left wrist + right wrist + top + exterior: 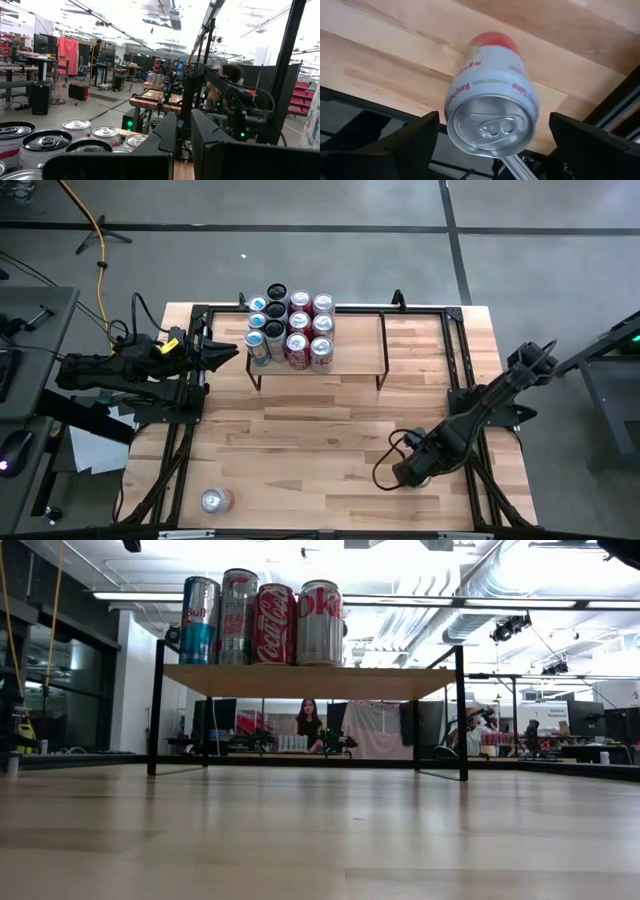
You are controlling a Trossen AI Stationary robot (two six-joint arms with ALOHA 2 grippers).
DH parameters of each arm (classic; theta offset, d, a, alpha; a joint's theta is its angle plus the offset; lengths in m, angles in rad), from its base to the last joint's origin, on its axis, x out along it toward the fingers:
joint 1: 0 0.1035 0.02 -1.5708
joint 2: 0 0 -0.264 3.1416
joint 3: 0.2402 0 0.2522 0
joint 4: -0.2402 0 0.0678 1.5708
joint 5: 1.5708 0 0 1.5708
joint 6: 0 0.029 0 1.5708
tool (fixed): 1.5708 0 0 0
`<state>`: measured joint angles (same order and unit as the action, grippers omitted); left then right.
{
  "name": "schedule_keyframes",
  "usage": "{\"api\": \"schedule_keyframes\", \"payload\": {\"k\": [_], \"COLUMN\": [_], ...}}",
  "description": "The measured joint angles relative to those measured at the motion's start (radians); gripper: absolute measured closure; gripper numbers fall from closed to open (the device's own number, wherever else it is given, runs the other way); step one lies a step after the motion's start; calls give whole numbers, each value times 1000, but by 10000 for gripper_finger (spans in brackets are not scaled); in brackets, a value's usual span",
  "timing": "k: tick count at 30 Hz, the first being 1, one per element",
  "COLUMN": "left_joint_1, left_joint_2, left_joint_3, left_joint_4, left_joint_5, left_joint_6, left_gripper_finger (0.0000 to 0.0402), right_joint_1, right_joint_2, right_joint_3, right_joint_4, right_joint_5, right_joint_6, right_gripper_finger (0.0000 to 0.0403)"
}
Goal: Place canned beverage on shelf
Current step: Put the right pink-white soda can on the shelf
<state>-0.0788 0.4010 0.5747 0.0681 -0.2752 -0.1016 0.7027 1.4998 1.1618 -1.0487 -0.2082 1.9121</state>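
On the shelf [310, 681] at the surface's [330, 440] far edge, a red can [274, 624] reads "Coca-Cola". Right gripper [490, 145], fingers wide, flanks a white can [492, 107] lettered "Raspberry" near the right edge. Left gripper [184, 135], fingers shut, hangs beside the shelf's cans.

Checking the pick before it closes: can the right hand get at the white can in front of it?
Probably yes. The right hand stands open with one side on each flank of the white can, neither touching it, and nothing lies between them.
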Motion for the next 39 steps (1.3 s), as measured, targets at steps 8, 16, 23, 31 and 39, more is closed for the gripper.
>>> {"api": "schedule_keyframes", "payload": {"k": [8, 16, 23, 31, 39], "left_joint_1": [0, 0, 0, 0, 0], "left_joint_2": [0, 0, 0, 0, 0], "left_joint_3": [0, 0, 0, 0, 0], "left_joint_4": [0, 0, 2, 5, 5], "left_joint_5": [0, 0, 0, 0, 0], "left_joint_6": [0, 0, 0, 0, 0], "left_gripper_finger": [401, 401, 401, 401, 401], "right_joint_1": [1, 1, 0, -47, -279], "right_joint_2": [82, 118, 108, 74, 61], "right_joint_3": [0, 0, 29, 351, 786], "right_joint_4": [74, 71, 36, -226, -529], "right_joint_5": [-29, -22, -34, -89, 153], "right_joint_6": [-34, -35, -106, -379, -626], "right_gripper_finger": [39, 53, 117, 119, 119]}}
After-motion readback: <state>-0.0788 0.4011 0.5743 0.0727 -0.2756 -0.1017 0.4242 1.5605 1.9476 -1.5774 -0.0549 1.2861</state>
